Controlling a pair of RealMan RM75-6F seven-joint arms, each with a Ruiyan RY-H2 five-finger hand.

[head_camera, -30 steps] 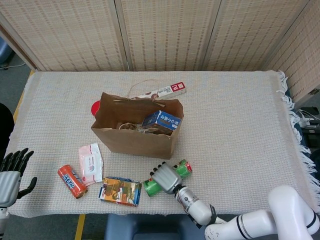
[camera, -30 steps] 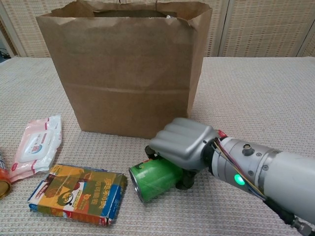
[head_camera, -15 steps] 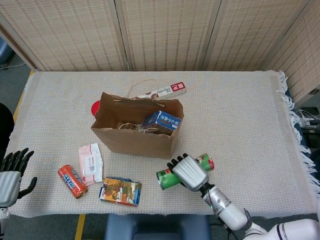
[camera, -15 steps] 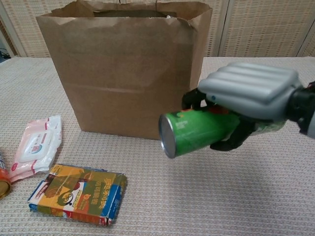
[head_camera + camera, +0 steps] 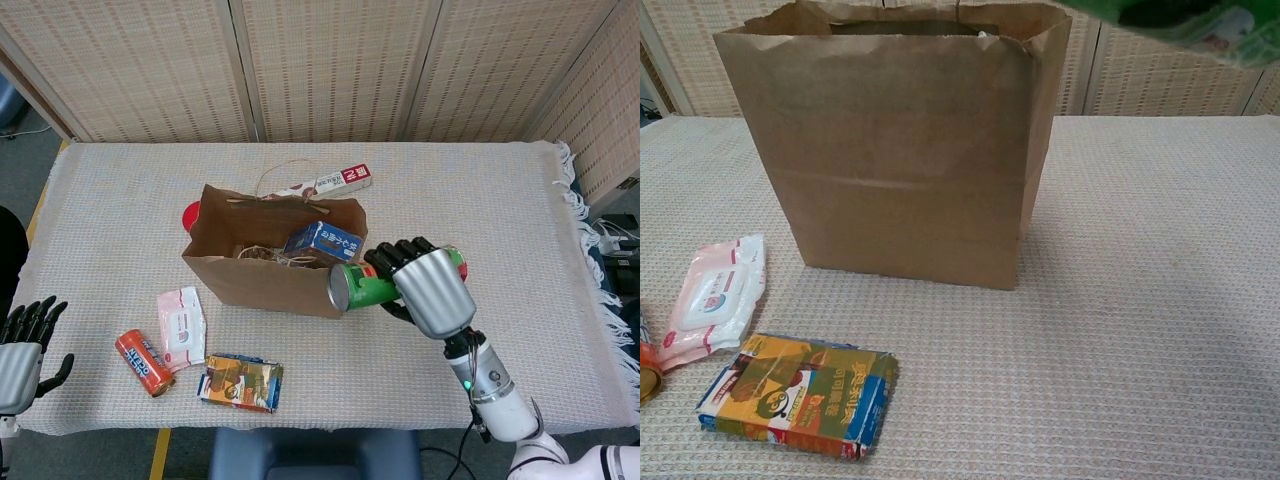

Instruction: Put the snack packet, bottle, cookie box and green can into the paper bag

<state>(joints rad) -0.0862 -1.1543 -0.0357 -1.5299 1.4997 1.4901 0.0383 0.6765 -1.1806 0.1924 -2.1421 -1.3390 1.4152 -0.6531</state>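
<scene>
Woven tabletop (image 5: 520, 240): right hand (image 5: 432, 290) holds green can (image 5: 362, 287) (level) beside paper bag (image 5: 272, 280)

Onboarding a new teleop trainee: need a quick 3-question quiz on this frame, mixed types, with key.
1. True or false: the right hand holds the green can lying sideways.
2. Which item already sits inside the paper bag? A) pink wipes pack B) blue box C) orange can
3. Fill in: the left hand holds ____.

Key: 1 true. 2 B, the blue box. 3 nothing; its fingers are apart at the table's near left edge.
</scene>
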